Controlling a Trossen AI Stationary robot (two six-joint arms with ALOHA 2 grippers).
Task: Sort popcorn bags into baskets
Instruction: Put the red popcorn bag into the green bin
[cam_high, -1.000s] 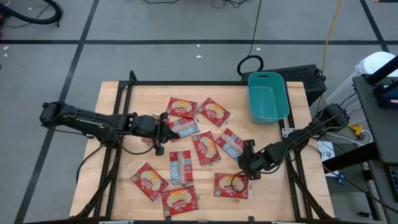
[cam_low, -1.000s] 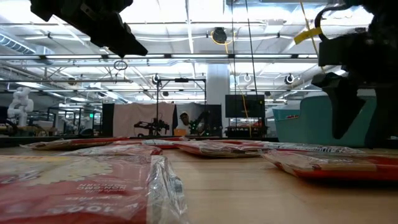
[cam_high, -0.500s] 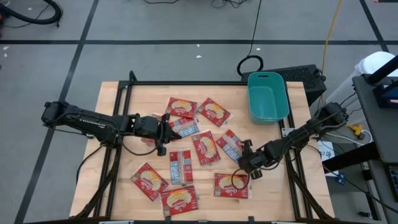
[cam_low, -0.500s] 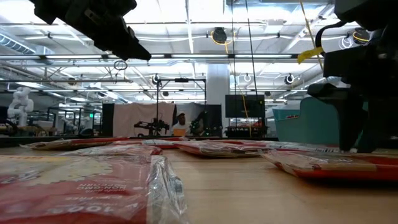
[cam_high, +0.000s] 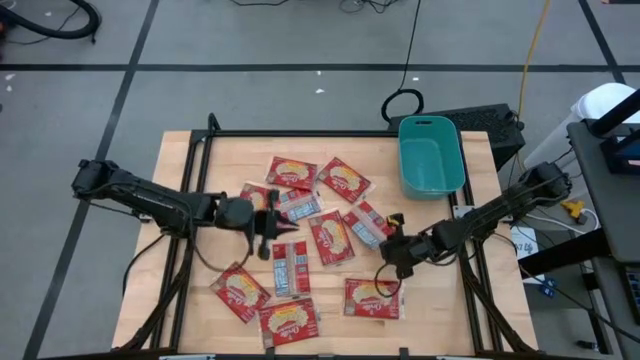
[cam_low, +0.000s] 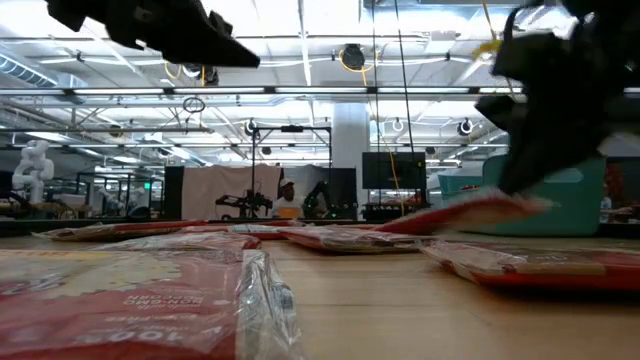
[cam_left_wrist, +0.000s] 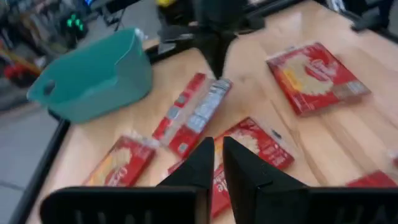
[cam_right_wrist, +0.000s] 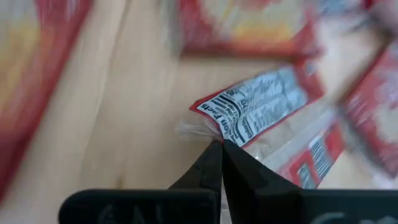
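Grey floor with dark seams surrounds the wooden table (cam_high: 190, 160), and the low view looks across it into a bright workshop hall. At the table's far right corner stands the teal basket (cam_high: 432, 156), with nothing visible inside it. Nine or ten popcorn bags lie scattered over the middle and near part of the table, mostly red side up, a few showing the silver back, among them one near the front right (cam_high: 372, 298) and one near the front left (cam_high: 240, 290).

The right arm reaches in from the right edge, and its right gripper (cam_high: 396, 247) sits at the near end of the partly lifted popcorn bag (cam_high: 368, 224). The right wrist view shows its fingers (cam_right_wrist: 214, 163) pressed together on the crimped end of this bag (cam_right_wrist: 258, 110), printed back showing. In the low view the bag (cam_low: 462, 212) is tilted, its far end still down at the table.

The left gripper (cam_high: 272, 222) hovers over the cluster's left side, its fingers (cam_left_wrist: 202, 163) nearly together and holding nothing.

The pinch takes only the thin seal, so the bag may well slip or swing loose on the way to the basket, especially with a quick swing. The dangling far end could also drag a neighbouring bag or catch the basket's rim.
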